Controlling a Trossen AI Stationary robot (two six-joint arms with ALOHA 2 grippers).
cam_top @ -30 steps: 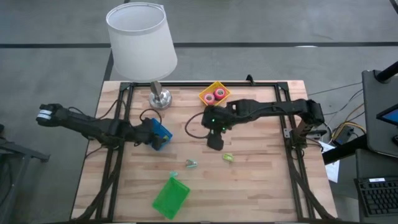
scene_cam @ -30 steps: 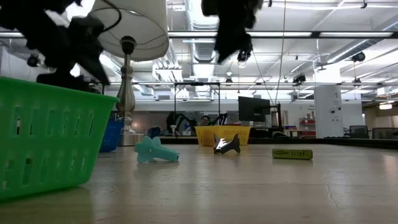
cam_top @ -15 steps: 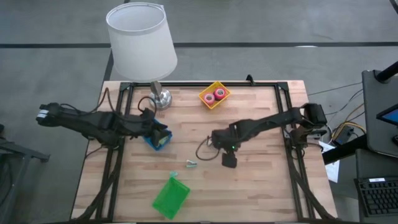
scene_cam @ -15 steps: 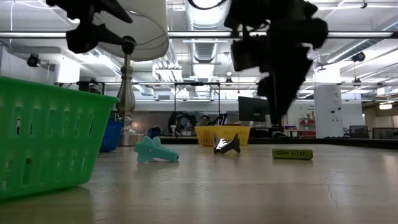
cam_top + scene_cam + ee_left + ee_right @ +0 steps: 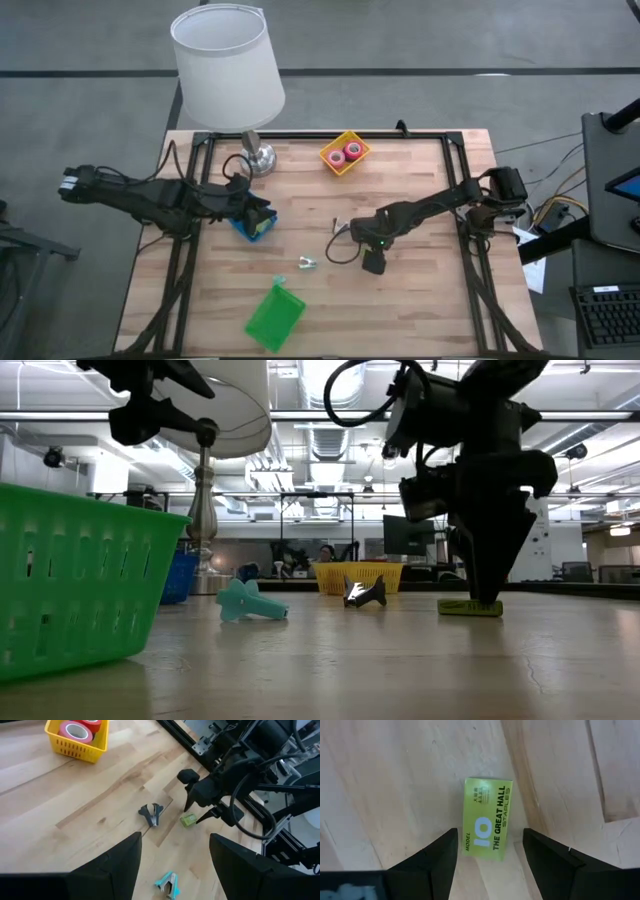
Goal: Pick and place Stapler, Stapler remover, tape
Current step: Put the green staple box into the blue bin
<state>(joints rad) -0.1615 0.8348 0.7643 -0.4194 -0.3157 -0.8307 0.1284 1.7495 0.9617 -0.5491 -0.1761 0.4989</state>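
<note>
Fingers of my right gripper [image 5: 487, 865] stand apart on either side of a lime-green staples box [image 5: 486, 818] that lies flat on the wooden table [image 5: 420, 310]; nothing is clamped, the box sits free in the gap between them. In the low view the right gripper [image 5: 487, 592] points straight down with its tips right at the box [image 5: 469, 607]. From above, that arm reaches in from the right edge to the middle of the table.

My left gripper [image 5: 172, 865] is open wide and holds nothing. It hangs over the blue basket [image 5: 254, 221] on the left side of the table, near the lamp [image 5: 228, 62].

Two tape rolls [image 5: 344, 153], pink and red, lie in the yellow basket [image 5: 345, 167] at the far edge. A dark metal staple remover [image 5: 363, 593] rests on the boards between the yellow basket and the staples box. A teal staple remover [image 5: 248, 601] lies nearer the green basket [image 5: 273, 317], which stands at the front edge. I cannot pick out a stapler.
</note>
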